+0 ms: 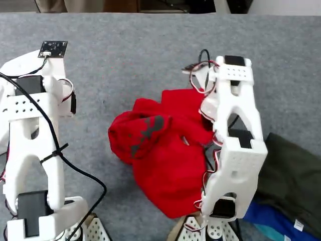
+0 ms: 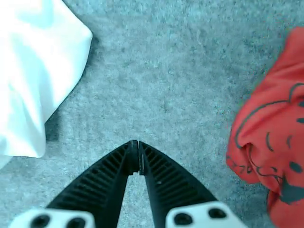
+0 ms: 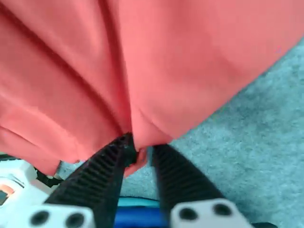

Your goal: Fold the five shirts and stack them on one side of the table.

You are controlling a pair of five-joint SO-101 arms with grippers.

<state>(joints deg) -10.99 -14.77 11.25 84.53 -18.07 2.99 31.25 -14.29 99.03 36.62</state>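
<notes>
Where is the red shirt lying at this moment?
In the high view the red shirt lies crumpled near the middle of the table, partly under the right arm, with a dark green shirt at its right side.

Soft, even overhead light covers the grey felt table point(image 1: 125, 55), with thin shadows hugging the crumpled red cotton shirt point(image 1: 165, 160). The smooth white cloth point(image 2: 33, 71) glares, nearly featureless.

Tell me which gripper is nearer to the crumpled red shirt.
Right. The right gripper pinches a fold of the crumpled red fabric shirt; the left gripper sits shut over grey felt, apart from it.
</notes>
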